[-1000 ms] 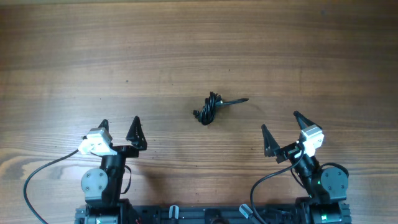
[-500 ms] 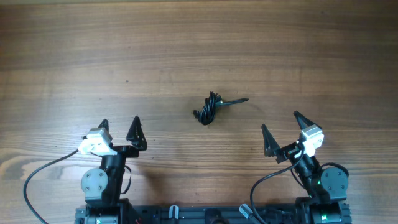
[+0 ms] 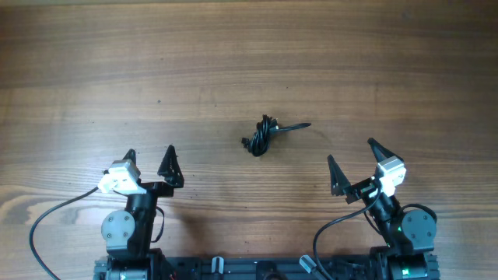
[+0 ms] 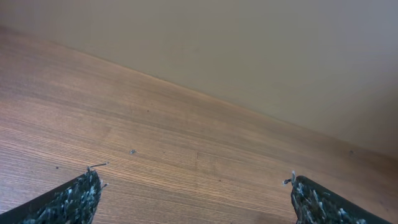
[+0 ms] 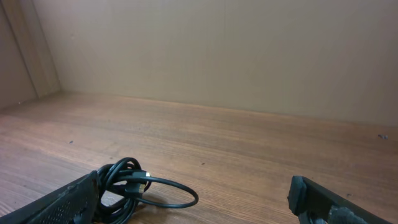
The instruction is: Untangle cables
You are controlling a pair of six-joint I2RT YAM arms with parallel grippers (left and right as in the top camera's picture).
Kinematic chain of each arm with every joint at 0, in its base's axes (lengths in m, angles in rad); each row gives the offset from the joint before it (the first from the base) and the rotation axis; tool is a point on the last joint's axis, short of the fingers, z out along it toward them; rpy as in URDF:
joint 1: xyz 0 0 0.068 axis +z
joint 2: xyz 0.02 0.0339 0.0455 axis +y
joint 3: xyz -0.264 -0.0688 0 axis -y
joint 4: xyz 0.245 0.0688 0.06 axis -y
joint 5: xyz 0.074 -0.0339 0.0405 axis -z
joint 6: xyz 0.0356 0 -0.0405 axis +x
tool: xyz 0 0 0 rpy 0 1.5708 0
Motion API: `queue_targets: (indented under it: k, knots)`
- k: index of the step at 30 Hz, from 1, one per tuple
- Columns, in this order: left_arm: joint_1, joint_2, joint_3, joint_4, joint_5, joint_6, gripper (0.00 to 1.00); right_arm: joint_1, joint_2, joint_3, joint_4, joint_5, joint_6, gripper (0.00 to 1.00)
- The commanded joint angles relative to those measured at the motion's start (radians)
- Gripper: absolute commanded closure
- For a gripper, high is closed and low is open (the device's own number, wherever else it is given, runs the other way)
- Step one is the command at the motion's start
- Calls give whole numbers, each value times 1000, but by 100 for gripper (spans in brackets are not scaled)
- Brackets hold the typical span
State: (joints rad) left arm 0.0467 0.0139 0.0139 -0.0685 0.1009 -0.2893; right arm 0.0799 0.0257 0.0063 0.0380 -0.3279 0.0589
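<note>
On wooden table (image 3: 233,54): cables (image 3: 264,135) in 1 tight knotted bundle, 1 loop sticking out to its right. L of bundle, toward near edge, well apart: left gripper (image 3: 149,150), jaws spread fully, nothing between. R of bundle, also toward near edge, well apart: right gripper (image 3: 350,150), jaws equally wide, empty. Bundle's loops visible low in right wrist view.

Wooden table (image 3: 249,54), plain beige wall (image 4: 249,50)
</note>
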Motion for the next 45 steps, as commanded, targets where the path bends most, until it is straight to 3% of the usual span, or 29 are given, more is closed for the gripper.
queue_targets:
  k: [1, 13, 26, 34, 45]
  knots:
    - [-6, -6, -7, -3, -13, 21, 0, -1, -12, -1, 12, 13, -3, 0]
    - [-5, 42, 80, -44, -13, 21, 0, -1, -12, 37, 29, -6, -3, 0]
    - [-6, 341, 354, -132, 41, 21, 0, -1, 30, 99, 28, -29, 5, 0]
    - [-6, 523, 538, -203, 93, 21, 0, -1, 204, 227, 28, -33, 8, 0]
    - [-6, 785, 844, -420, 211, 21, 0, -1, 612, 536, -21, -162, 8, 0]
